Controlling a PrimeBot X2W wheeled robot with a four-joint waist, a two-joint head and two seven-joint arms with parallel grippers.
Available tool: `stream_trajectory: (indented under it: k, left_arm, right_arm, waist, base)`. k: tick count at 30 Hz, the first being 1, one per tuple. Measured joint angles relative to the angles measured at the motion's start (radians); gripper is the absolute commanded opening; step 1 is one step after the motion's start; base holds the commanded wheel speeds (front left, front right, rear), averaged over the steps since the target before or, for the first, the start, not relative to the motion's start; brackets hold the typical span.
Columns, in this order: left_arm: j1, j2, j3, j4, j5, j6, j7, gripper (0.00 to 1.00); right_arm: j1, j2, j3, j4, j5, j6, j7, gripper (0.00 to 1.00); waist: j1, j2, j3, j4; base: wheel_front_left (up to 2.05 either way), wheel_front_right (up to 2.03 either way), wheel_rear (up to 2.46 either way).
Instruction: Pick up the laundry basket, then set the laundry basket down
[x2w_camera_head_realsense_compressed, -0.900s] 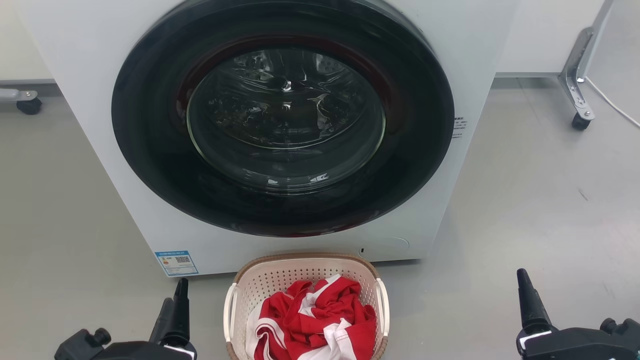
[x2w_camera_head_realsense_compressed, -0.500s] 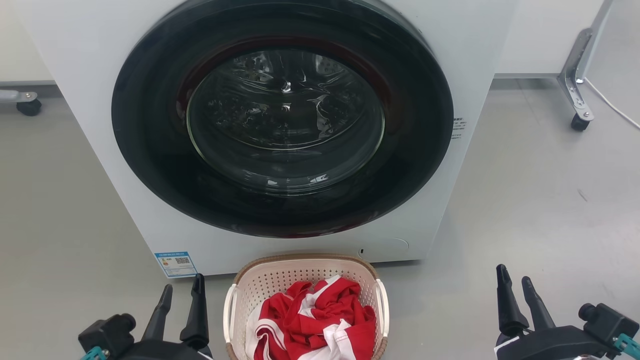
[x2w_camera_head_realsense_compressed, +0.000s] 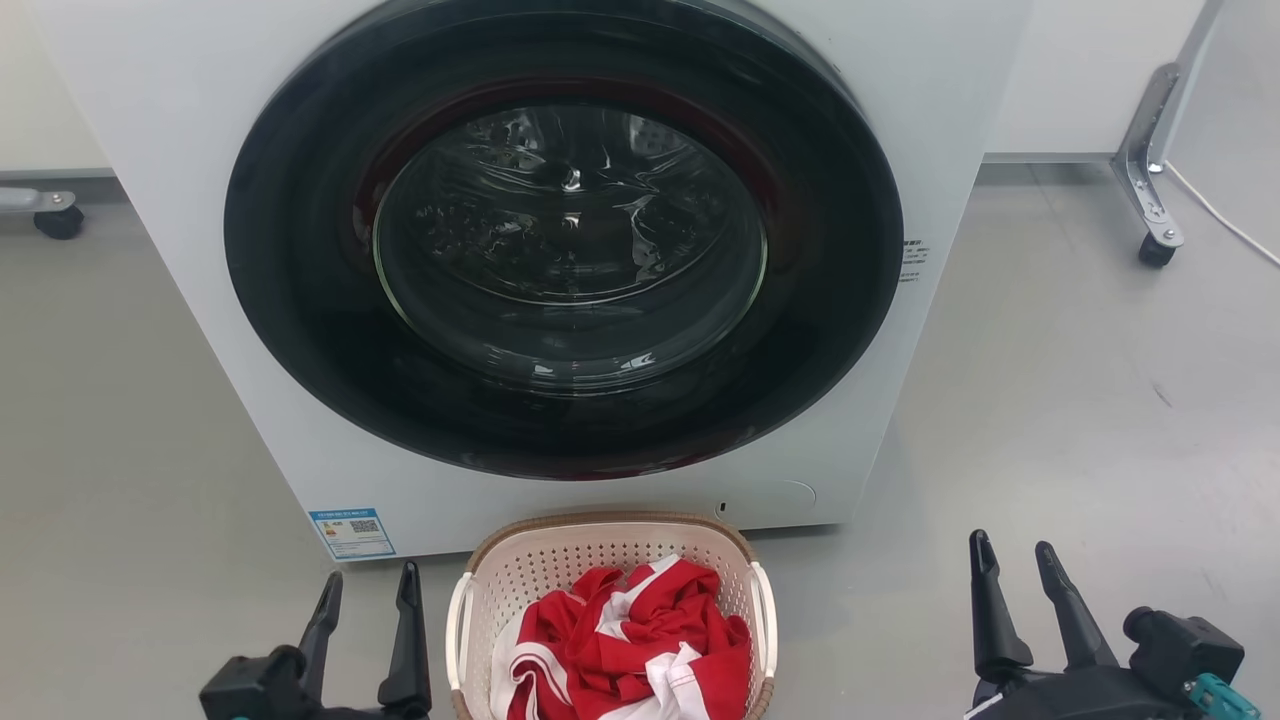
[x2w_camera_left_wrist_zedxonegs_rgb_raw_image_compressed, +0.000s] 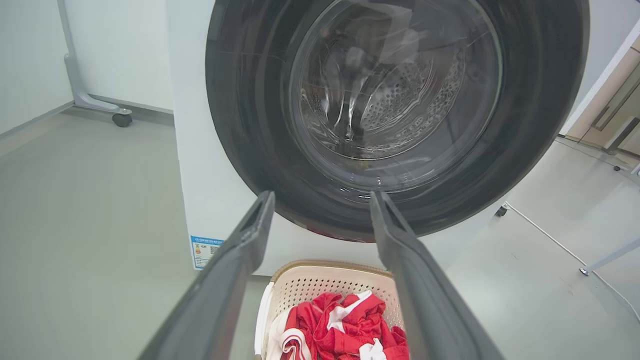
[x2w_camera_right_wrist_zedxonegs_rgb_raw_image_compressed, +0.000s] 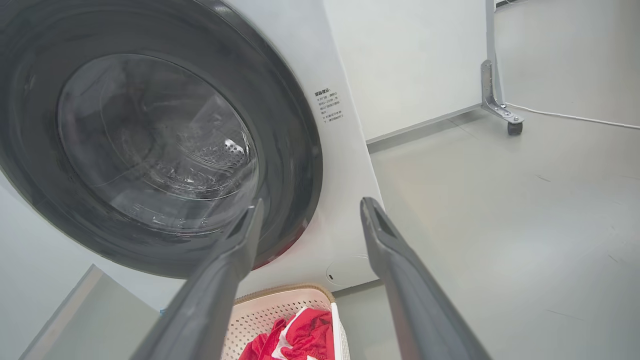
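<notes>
The laundry basket (x2w_camera_head_realsense_compressed: 560, 560), cream with perforated walls, a brown rim and white side handles, stands on the floor just in front of the washing machine, holding a red and white garment (x2w_camera_head_realsense_compressed: 630, 650). My left gripper (x2w_camera_head_realsense_compressed: 368, 585) is open just left of the basket's left handle, touching nothing. Well to the right of the basket, my right gripper (x2w_camera_head_realsense_compressed: 1010, 557) is open and empty. The left wrist view has the basket (x2w_camera_left_wrist_zedxonegs_rgb_raw_image_compressed: 320, 285) low between the spread fingers (x2w_camera_left_wrist_zedxonegs_rgb_raw_image_compressed: 240, 255). In the right wrist view the basket (x2w_camera_right_wrist_zedxonegs_rgb_raw_image_compressed: 270, 315) sits at the bottom, beside the left finger (x2w_camera_right_wrist_zedxonegs_rgb_raw_image_compressed: 235, 250).
A white front-loading washing machine (x2w_camera_head_realsense_compressed: 180, 200) with a closed round dark door (x2w_camera_head_realsense_compressed: 565, 240) rises right behind the basket. Caster legs of metal frames stand at the far right (x2w_camera_head_realsense_compressed: 1155, 250) and far left (x2w_camera_head_realsense_compressed: 55, 215). A white cable (x2w_camera_head_realsense_compressed: 1220, 225) runs along the grey floor at right.
Both grippers turned from edge-on to showing two spread fingers. The left one moved right toward the basket; the right one moved left. The basket stayed in place.
</notes>
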Motion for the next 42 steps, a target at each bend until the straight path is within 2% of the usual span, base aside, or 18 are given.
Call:
stream_trajectory:
  k: [26, 42]
  left_arm:
    - [0.042, -0.009, -0.031, -0.071, 0.406, 0.069, -0.097, 1.0]
    - [0.042, -0.015, -0.03, -0.073, 0.415, 0.069, -0.097, 1.0]
  right_arm:
    - [0.037, -0.019, 0.075, -0.092, -0.4, -0.06, -0.097, 1.0]
    - [0.038, -0.018, 0.069, -0.095, -0.41, -0.064, -0.1, 1.0]
  waist:
    - [0.0, 0.0, -0.001, -0.004]
    - [0.0, 0.0, 0.003, -0.003]
  base:
    - [0.0, 0.0, 0.0]
    - [0.0, 0.0, 0.0]
